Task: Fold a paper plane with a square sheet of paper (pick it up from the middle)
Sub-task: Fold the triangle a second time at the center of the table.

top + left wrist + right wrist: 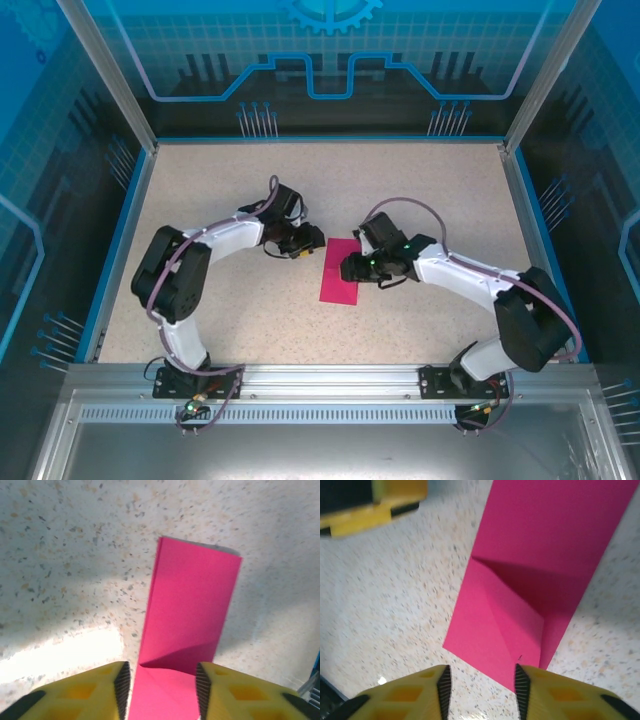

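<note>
Magenta sheet of paper (338, 278), already doubled into a narrow strip, lies flat on the speckled table (230, 310) between the two arms, where either one can reach it. The left gripper (306, 240) sits just beside the strip's far corner, and the right gripper (352, 268) hovers over its right edge.

From the left wrist, the left gripper's yellow fingers (122, 686) stand apart with the strip running out between them. Whether the pads touch the paper cannot be told. A slanting crease crosses the strip just ahead of them.

From the right wrist, the right gripper's fingers (520, 686) are likewise spread and hold nothing. The strip's near corner lies just in front of them, with a triangular flap (507, 625) turned in there (the start of a nose, by the look of it).

The placing looks deliberate. Flat on the table, the paper gives a firm surface to press creases against. With one gripper at each side, one arm could pin the strip while the other lifts or turns an edge. The task appears about midway: the centre fold and a corner fold are made, and the wings are not yet formed. The risk is the thin paper sliding on the smooth table when it is nudged.
</note>
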### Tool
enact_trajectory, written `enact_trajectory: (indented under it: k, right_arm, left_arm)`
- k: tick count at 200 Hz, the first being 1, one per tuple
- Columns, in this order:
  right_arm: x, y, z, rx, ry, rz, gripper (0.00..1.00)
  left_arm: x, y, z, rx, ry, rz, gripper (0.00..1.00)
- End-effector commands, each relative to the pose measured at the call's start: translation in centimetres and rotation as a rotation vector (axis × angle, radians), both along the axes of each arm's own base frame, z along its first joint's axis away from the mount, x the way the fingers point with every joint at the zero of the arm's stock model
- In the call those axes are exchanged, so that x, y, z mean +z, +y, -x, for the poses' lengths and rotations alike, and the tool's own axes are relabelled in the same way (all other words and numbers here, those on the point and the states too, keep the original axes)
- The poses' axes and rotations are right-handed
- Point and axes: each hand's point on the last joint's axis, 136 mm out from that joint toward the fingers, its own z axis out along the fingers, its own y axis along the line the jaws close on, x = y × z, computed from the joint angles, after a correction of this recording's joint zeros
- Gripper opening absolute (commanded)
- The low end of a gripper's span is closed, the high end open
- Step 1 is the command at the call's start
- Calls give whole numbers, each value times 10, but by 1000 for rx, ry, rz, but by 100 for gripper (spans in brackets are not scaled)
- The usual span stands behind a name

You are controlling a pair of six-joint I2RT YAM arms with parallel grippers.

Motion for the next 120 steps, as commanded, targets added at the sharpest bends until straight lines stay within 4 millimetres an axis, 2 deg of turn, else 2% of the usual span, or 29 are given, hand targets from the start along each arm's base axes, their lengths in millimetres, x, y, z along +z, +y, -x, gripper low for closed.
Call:
enact_trajectory:
  k: [1,12,15,35,52,69,73,86,120]
  right_arm:
    - [0,-11,-12,-61,5,-15,43]
    - [2,-3,-10,-27,4,-48,36]
    - [-5,-3,-4,-15,22,-46,34]
    - [-10,9,5,46,33,-48,21]
    - [-27,14,15,76,73,-1,12]
    - [-44,14,21,72,108,45,9]
    - [-39,18,15,69,95,43,8]
    - [-49,18,15,65,111,78,6]
    - [-66,10,14,45,141,150,5]
  left_arm:
    - [4,3,13,45,20,27,47]
    - [6,-3,19,38,25,53,45]
    - [7,-5,20,35,23,61,44]
    - [7,-22,31,-1,29,106,34]
    - [1,-40,41,-41,42,132,26]
    - [-7,-56,49,-78,59,151,19]
    - [-10,-60,51,-86,64,155,18]
    - [-14,-68,53,-100,69,167,15]
    - [-29,-74,58,-113,99,156,11]
